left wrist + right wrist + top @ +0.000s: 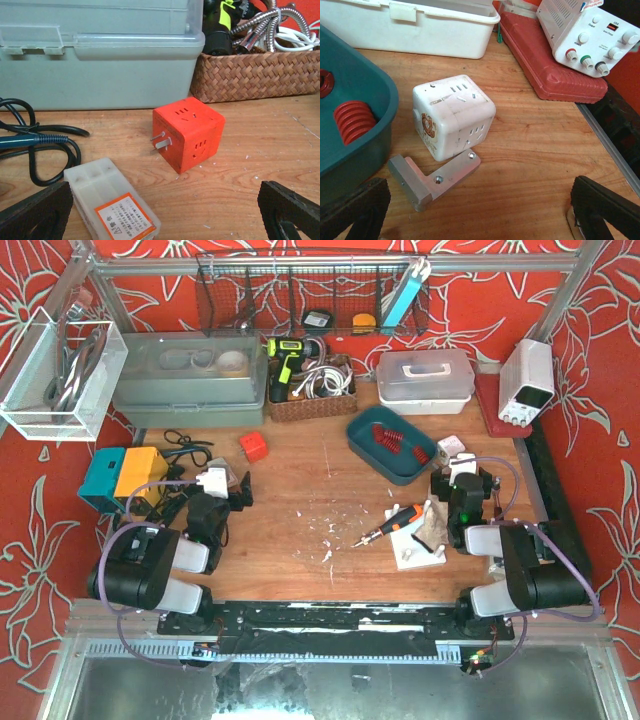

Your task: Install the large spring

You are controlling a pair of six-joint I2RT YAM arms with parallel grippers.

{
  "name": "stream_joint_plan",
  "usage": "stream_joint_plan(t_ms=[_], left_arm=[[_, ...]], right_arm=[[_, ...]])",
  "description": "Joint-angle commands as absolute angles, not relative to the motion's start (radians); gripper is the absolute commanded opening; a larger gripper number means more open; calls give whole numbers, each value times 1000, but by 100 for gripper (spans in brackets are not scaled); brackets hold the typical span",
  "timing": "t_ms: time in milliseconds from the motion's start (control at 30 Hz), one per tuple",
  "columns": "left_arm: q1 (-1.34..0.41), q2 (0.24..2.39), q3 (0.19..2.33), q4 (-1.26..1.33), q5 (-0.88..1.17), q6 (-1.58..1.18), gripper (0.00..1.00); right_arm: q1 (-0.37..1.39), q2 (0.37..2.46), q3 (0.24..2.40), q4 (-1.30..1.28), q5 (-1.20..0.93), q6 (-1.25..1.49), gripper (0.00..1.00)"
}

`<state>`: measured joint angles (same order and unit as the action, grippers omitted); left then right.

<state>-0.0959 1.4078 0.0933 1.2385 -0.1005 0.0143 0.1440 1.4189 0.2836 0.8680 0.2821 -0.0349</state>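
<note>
Two arms, two grippers, and each holds nothing. The left gripper (228,495) sits at the lower left of the top view. Its wrist camera shows two fingers (35,212) at the bottom corners, spread wide. The right gripper (455,483) sits at the lower right, and its two fingers (607,210) are spread just as wide.

The springs (392,438) are red and lie in one teal tray (425,462) right of centre on the table (300,480). The right wrist view shows one spring (352,120) clearly at its left edge and part of a second red piece above it. A full count cannot be made.

There are two cube sockets. The orange one (187,132) is centred in the left wrist view, and the white one (452,116) stands just right of the tray. One metal bracket (432,180) touches the white socket's lower edge. One screwdriver (395,523) lies below the tray. One grey box (100,55) and one basket (255,75) fill the top of the left wrist view. One clear case (112,205) lies at its bottom.
</note>
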Motion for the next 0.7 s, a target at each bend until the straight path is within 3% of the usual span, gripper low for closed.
stream_joint_plan(t_ms=[0, 433, 567, 667], left_arm=[[-89, 1411, 110, 1249, -81, 34, 100], [-89, 1406, 108, 1250, -79, 34, 100], [-89, 1323, 107, 1196, -67, 36, 100], [-89, 1200, 163, 980, -60, 12, 100]], right_arm=[[145, 1411, 282, 878, 278, -23, 99], [146, 1407, 280, 891, 293, -22, 99], [148, 1228, 353, 621, 305, -14, 99], [147, 1114, 409, 469, 297, 18, 99]])
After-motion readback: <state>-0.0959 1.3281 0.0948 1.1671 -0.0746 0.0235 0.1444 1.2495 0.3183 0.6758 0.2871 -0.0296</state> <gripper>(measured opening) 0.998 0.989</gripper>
